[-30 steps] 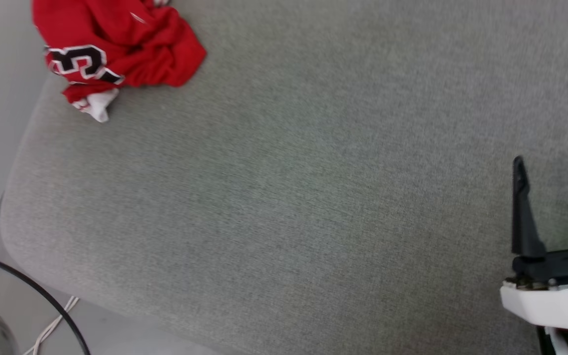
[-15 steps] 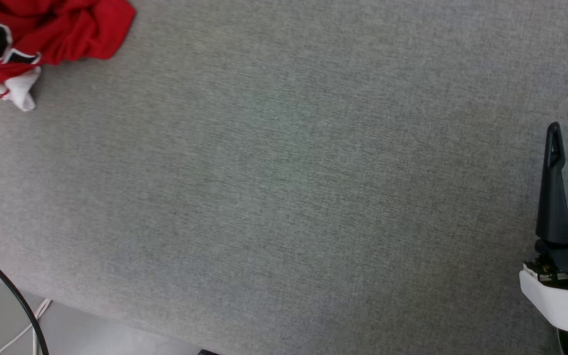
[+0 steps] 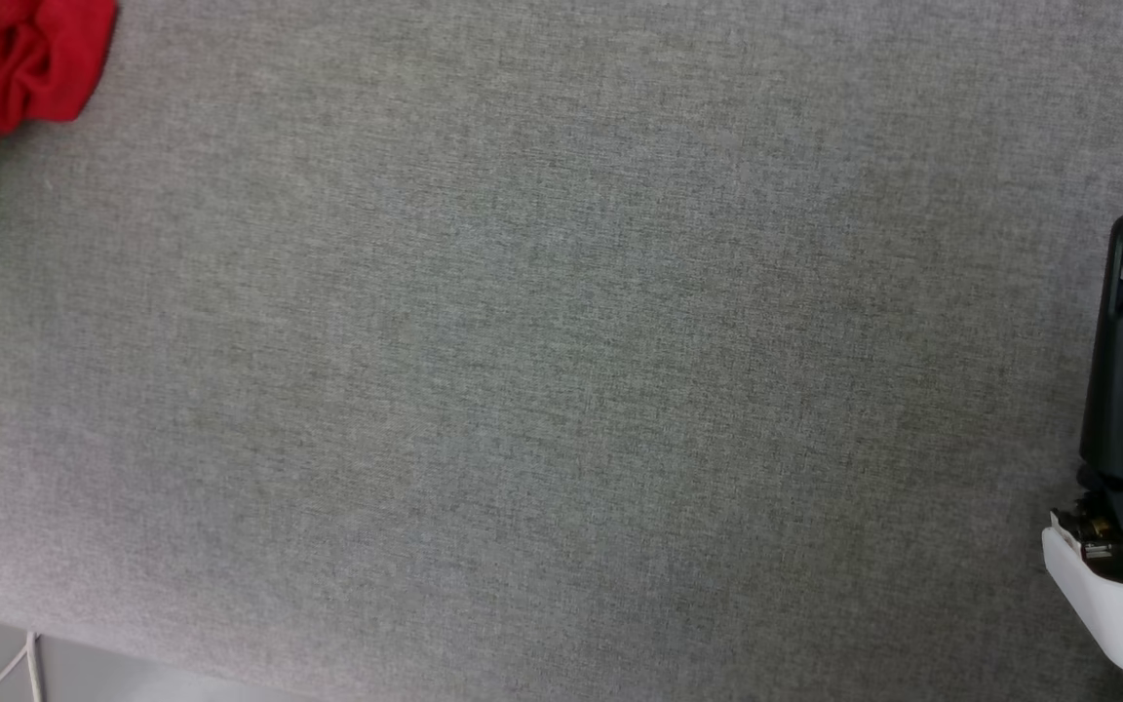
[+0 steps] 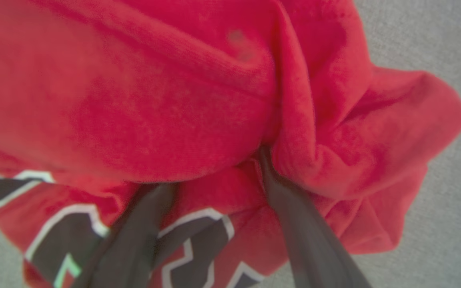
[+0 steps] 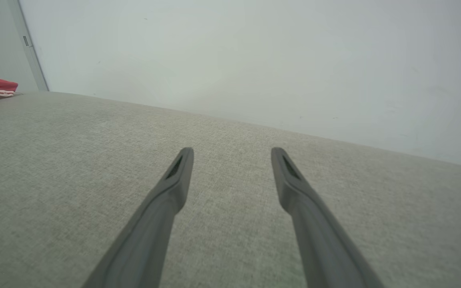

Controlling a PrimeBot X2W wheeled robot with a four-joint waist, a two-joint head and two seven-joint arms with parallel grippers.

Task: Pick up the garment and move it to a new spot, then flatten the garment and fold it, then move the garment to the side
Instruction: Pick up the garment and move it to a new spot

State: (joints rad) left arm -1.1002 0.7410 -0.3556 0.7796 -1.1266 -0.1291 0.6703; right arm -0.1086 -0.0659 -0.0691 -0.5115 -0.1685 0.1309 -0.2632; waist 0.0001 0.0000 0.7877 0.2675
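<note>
Garment (image 4: 198, 100) folds enclose the left gripper (image 4: 214, 170): jaws spread wide, tips sunk astride a red ridge, positioned for a pinch, nothing clamped. Crumpled heap sits at the far left of the grey table top. Right gripper (image 5: 232, 154) hovers open, empty, well apart, leaving room

The garment (image 4: 174, 100) bears black, white-outlined figures (image 4: 68, 238), perhaps digits, too crumpled and hidden to read

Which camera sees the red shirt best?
The left wrist view: the red shirt is close up, with crumpled folds, a black white-edged number, and the left gripper poking its open fingers into it. The head view catches a red corner at its top left; the right wrist view, a small far-off bit at its left edge.
</note>
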